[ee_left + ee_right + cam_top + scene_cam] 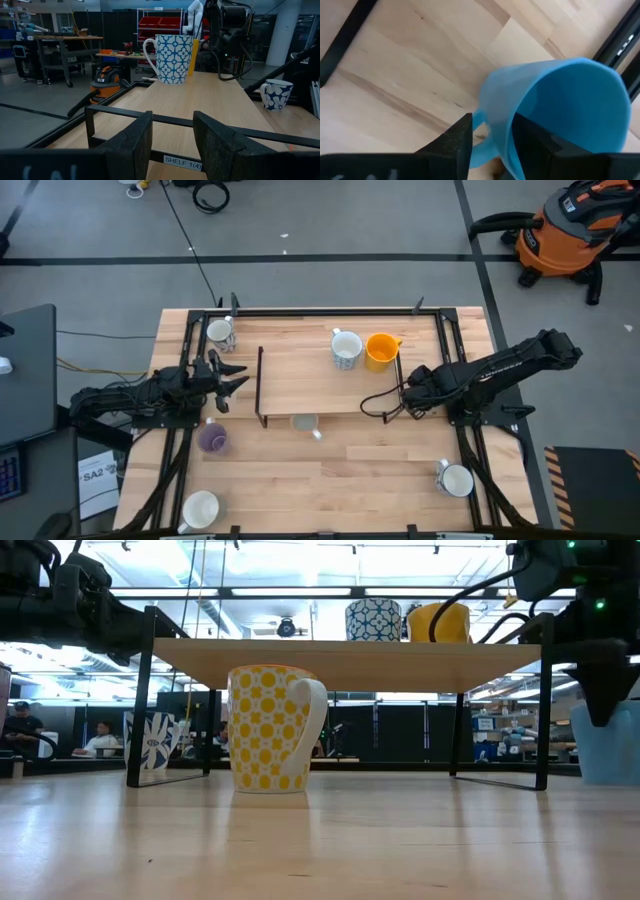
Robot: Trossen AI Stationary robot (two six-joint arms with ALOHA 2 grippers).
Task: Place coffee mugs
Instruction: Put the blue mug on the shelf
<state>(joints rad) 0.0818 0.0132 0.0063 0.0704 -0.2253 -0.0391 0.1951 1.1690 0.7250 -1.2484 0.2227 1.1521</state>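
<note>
Blue mug (560,110): upright, wall between right claw (492,137) fingers, closing, handle at seven o'clock; left claw (172,145) apart.

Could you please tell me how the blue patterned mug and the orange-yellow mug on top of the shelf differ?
The blue patterned mug is white with a blue lattice print; the orange-yellow mug is one plain colour. In the high view the patterned mug stands nearer the shelf's middle, the orange-yellow mug beside it towards the right arm. Both stand upright, mouths up, side by side on the wooden shelf, and look similar in size.
</note>
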